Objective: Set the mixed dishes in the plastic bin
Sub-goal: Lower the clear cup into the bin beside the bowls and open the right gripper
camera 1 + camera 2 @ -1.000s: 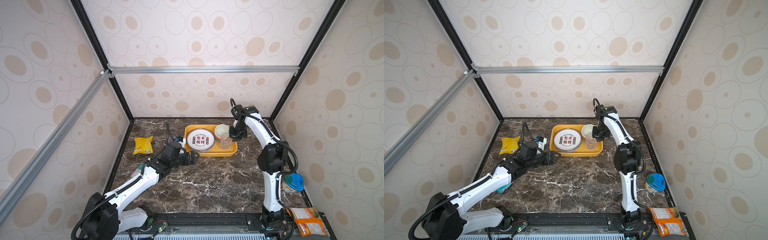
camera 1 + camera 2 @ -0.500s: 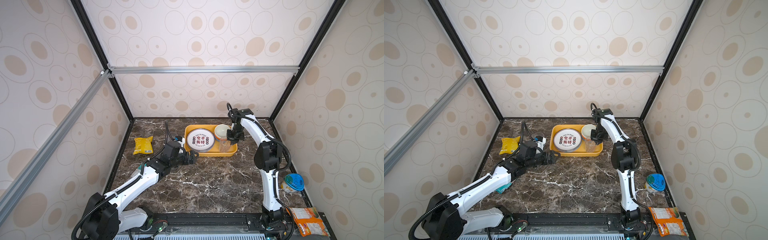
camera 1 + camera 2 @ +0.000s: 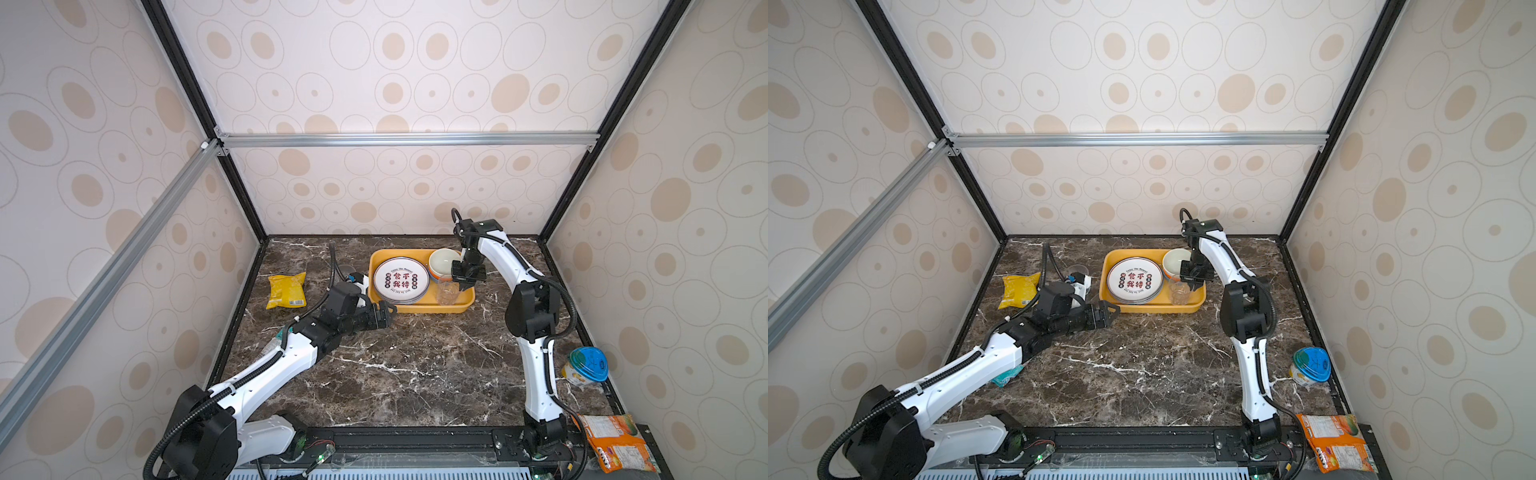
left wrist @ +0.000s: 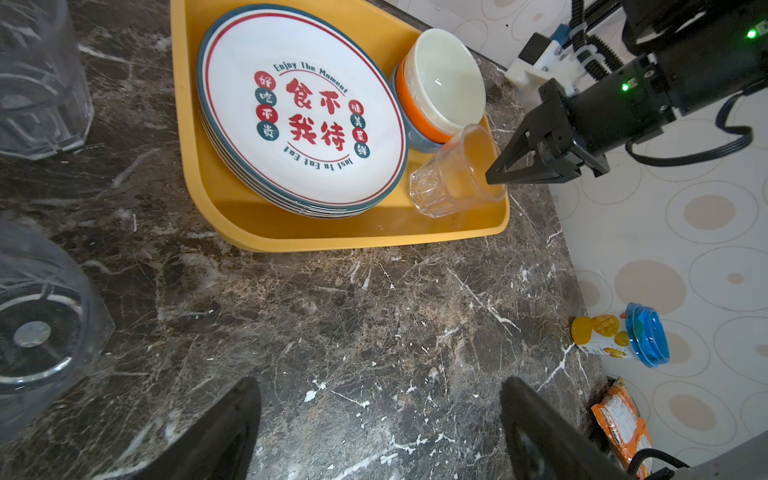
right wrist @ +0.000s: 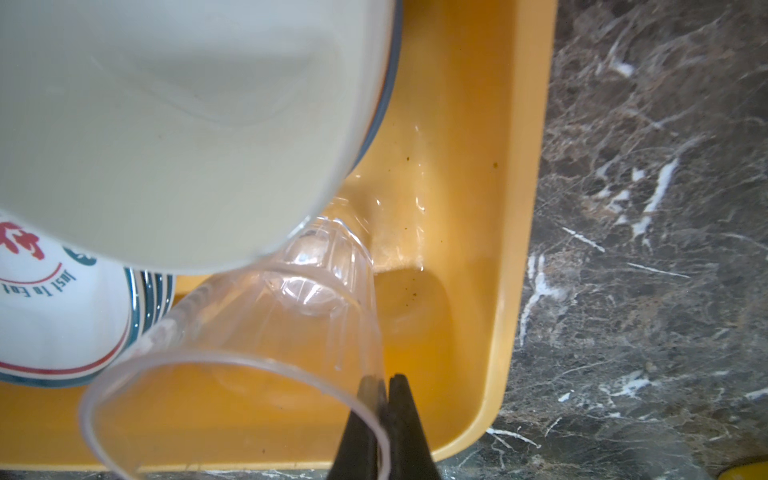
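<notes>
The yellow-orange plastic bin (image 3: 419, 308) (image 3: 1154, 308) (image 4: 332, 241) (image 5: 519, 208) lies at the back of the marble table. In it sit a stack of printed plates (image 3: 401, 279) (image 3: 1134, 279) (image 4: 299, 124) and nested bowls (image 3: 444, 262) (image 3: 1176, 262) (image 4: 444, 79) (image 5: 166, 124). My right gripper (image 3: 461, 286) (image 3: 1192, 286) (image 4: 492, 176) (image 5: 384, 395) is shut on the rim of a clear ribbed cup (image 3: 446, 293) (image 3: 1179, 295) (image 4: 453, 174) (image 5: 270, 332), tilted low in the bin's front right corner. My left gripper (image 3: 388, 313) (image 3: 1111, 311) (image 4: 380, 386) hangs open and empty before the bin's front left corner.
Two more clear cups (image 4: 37, 83) (image 4: 41, 324) stand on the table left of the bin. A yellow snack bag (image 3: 286, 289) lies at the left wall. A blue-lidded tub (image 3: 586, 368) sits at the table's right edge and an orange packet at its front right corner.
My right gripper has carried the clear cup lower into the bin. The left arm has not moved.
</notes>
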Tool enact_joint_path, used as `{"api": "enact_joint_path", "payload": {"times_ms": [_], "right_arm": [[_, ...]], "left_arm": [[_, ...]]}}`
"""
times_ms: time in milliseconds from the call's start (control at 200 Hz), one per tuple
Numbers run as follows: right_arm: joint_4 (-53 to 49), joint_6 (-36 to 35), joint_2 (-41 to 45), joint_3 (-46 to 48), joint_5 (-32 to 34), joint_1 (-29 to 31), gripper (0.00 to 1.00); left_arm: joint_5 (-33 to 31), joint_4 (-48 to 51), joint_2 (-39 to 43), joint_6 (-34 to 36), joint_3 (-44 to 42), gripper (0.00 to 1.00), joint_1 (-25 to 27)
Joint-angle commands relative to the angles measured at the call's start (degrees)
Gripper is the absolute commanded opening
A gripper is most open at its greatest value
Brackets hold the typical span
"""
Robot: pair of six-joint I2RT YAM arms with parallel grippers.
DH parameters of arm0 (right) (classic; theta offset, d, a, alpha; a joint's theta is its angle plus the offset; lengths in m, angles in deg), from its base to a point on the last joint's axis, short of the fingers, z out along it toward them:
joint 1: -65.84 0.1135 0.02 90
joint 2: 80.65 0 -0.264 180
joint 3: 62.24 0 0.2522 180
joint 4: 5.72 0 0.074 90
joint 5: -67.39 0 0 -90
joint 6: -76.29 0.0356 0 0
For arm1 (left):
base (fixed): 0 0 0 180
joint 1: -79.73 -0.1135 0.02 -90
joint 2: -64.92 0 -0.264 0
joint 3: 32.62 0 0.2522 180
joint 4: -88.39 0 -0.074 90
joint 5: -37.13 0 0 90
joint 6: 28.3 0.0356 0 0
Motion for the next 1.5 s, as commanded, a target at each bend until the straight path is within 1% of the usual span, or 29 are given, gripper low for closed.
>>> {"api": "enact_joint_path", "payload": {"times_ms": [0, 390, 610, 820, 955, 1035, 1050, 1115, 1160, 1295, 1465, 1496], "right_arm": [[-0.89, 0.27, -0.64, -0.16, 0.23, 1.50, 0.03], [-1.04, 0.36, -2.03, -0.70, 1.03, 1.57, 0.05], [-1.64, 0.44, -2.89, -1.73, 1.47, 1.57, 0.09], [-2.26, 0.35, -3.29, -2.78, 1.48, 1.54, 0.20], [-2.86, 0.36, -3.02, -3.95, 1.49, 1.57, 0.23], [-3.07, 0.36, -2.41, -3.95, 1.68, 1.57, 0.23], [-3.07, 0.41, -2.29, -5.60, 1.78, 1.57, 0.24], [-3.22, 0.36, -1.65, -6.26, 2.00, 1.55, 0.24], [-3.35, 0.36, -1.16, -6.47, 2.18, 1.57, 0.26], [-3.59, 0.45, 0.80, -6.57, 3.39, 1.55, 0.26], [-2.05, 0.53, 4.89, -4.83, 3.56, 1.56, 0.26], [-0.98, 0.61, 6.18, -2.14, 3.25, 1.59, 0.26]], "left_arm": [[0.19, -0.43, 0.85, -0.38, -0.19, 0.90, -0.46], [0.14, -0.44, 1.12, -0.64, -0.44, 0.90, -0.67], [0.09, -0.22, 1.38, -0.60, -0.65, 0.90, -0.80], [0.10, -0.48, 1.38, -0.83, -0.65, 0.90, -0.73], [0.11, -0.41, 1.12, -0.91, -0.37, 0.90, -0.87], [-0.07, -0.35, 1.12, -0.91, -0.13, 0.90, -0.84], [-0.16, -0.34, 1.12, -0.84, -0.15, 0.90, -0.81], [-0.28, -0.20, 1.16, -1.00, -0.01, 0.90, -0.82], [-0.42, -0.08, 1.12, -1.00, 0.14, 0.90, -0.95], [-1.63, 1.03, 1.47, -1.08, 0.66, 0.89, -1.16], [-3.46, 3.47, 1.65, -1.52, 1.50, 0.89, -2.34], [-3.57, 3.97, 1.65, -1.58, 1.70, 0.88, -2.67]]}}
